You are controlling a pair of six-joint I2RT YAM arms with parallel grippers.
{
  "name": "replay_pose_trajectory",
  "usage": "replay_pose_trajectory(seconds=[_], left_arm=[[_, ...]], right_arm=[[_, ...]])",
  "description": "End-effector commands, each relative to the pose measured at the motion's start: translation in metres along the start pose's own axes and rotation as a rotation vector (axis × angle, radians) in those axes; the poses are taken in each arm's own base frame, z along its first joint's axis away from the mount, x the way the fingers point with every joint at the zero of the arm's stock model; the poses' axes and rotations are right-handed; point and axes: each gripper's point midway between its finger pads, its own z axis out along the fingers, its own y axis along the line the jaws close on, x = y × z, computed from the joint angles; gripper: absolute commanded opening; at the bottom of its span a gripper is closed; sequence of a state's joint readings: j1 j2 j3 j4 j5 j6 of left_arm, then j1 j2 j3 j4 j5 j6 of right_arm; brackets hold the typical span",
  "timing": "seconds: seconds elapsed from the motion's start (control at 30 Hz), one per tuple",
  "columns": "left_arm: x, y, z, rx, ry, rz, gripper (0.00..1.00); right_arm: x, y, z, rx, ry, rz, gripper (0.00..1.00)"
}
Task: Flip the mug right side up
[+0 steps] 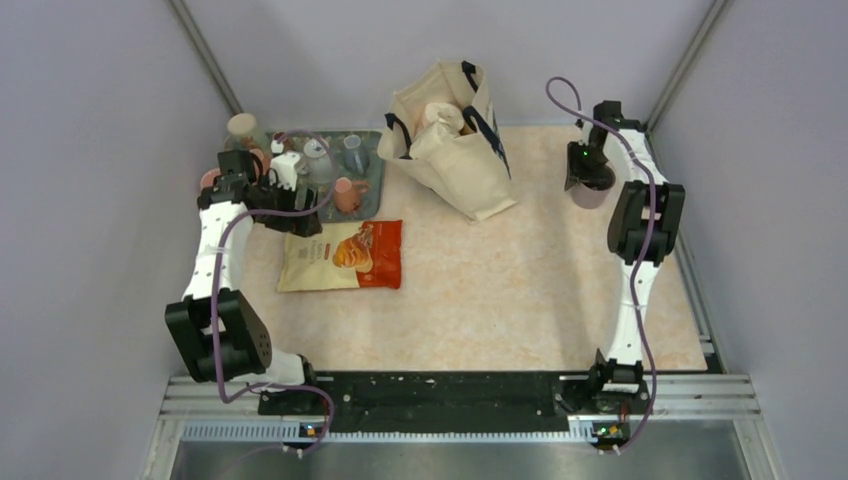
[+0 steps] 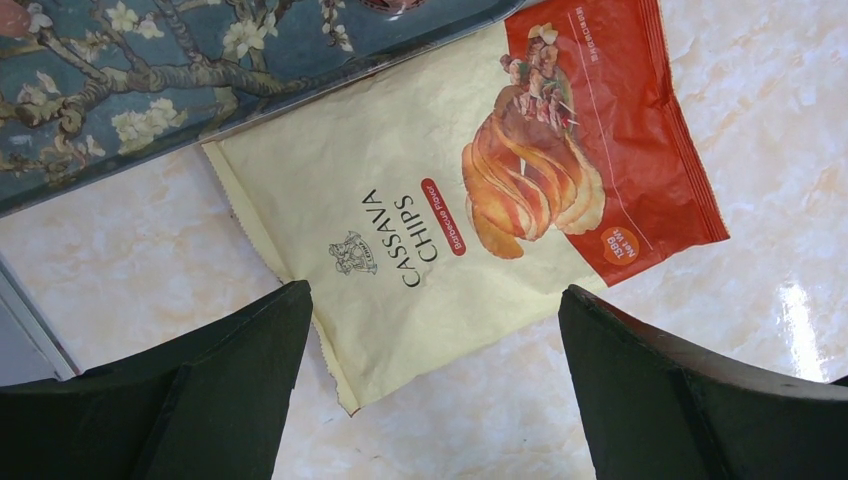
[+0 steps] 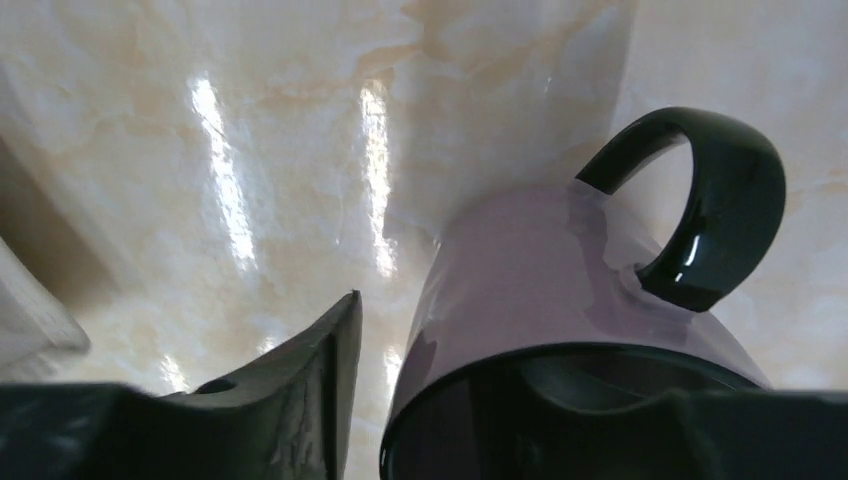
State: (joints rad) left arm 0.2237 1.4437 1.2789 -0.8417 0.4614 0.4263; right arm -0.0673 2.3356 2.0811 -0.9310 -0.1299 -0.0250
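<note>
Fingers of the left gripper stand wide apart with nothing between them. In the left wrist view they hang above the lower edge of a cassava chips bag. The bag lies flat on the table, and its top edge is against a flowered tray.

From the top camera, the right gripper is at the far right of the table, well apart from the tote bag. The lavender mug is directly below it.

The right wrist view shows the mug with its dark mouth towards the camera and its base towards the table. Its black handle points right. One finger is outside the wall, with a strip of table between them. The other finger is lost in the dark at the rim, but the wall is not clamped.
</note>
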Motion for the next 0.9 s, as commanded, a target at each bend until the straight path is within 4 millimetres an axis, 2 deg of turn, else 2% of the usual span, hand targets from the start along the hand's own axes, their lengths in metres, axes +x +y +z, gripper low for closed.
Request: replay_pose_trajectory(seconds=[0.0,0.07,0.13,0.17,0.2,0.27,0.37,0.47,0.57,0.6,0.67,0.7,0.73,0.77,0.87], left_arm=[[0.006,0.002,0.005,0.005,0.017,0.013,0.98],[0.007,0.0,0.006,0.014,0.018,0.01,0.98],[0.008,-0.002,0.007,0.024,0.018,0.01,0.98],[0.009,-0.003,0.007,0.029,0.018,0.01,0.98],[0.009,-0.004,0.006,0.033,0.016,0.011,0.98],[0.007,-0.006,0.005,0.038,0.009,0.015,0.98],[0.006,-0.008,0.003,0.045,-0.001,0.018,0.98],[0.006,-0.009,0.002,0.045,-0.005,0.022,0.98],[0.006,-0.009,0.001,0.041,-0.011,0.026,0.98],[0.006,-0.008,0.001,0.037,-0.011,0.025,0.98],[0.005,-0.006,0.001,0.028,-0.011,0.023,0.98],[0.005,-0.007,0.001,0.027,-0.011,0.022,0.98],[0.005,-0.007,0.0,0.03,-0.01,0.021,0.98],[0.005,-0.008,0.0,0.034,-0.011,0.021,0.98],[0.004,-0.009,0.0,0.038,-0.017,0.022,0.98]], right_arm=[[-0.024,0.012,-0.013,-0.049,-0.07,-0.023,0.52],[-0.034,0.012,-0.028,-0.036,-0.109,-0.025,0.68],[-0.046,0.012,-0.051,-0.016,-0.162,-0.035,0.88],[-0.051,0.012,-0.063,-0.008,-0.194,-0.04,0.94],[-0.06,0.014,-0.084,-0.004,-0.249,-0.048,0.97],[-0.076,0.016,-0.116,0.006,-0.361,-0.062,0.99],[-0.082,0.018,-0.161,0.034,-0.508,-0.071,0.99],[-0.061,0.018,-0.183,0.046,-0.612,-0.059,0.99],[-0.031,0.012,-0.183,0.039,-0.744,0.062,0.99],[-0.019,0.008,-0.18,0.031,-0.779,0.133,0.95],[0.01,-0.002,-0.167,0.025,-0.804,0.291,0.51],[0.021,-0.013,-0.165,0.051,-0.822,0.387,0.18],[0.033,-0.022,-0.16,0.075,-0.821,0.468,0.0],[0.048,-0.032,-0.149,0.094,-0.802,0.547,0.0],[0.066,-0.036,-0.122,0.059,-0.746,0.727,0.0]])
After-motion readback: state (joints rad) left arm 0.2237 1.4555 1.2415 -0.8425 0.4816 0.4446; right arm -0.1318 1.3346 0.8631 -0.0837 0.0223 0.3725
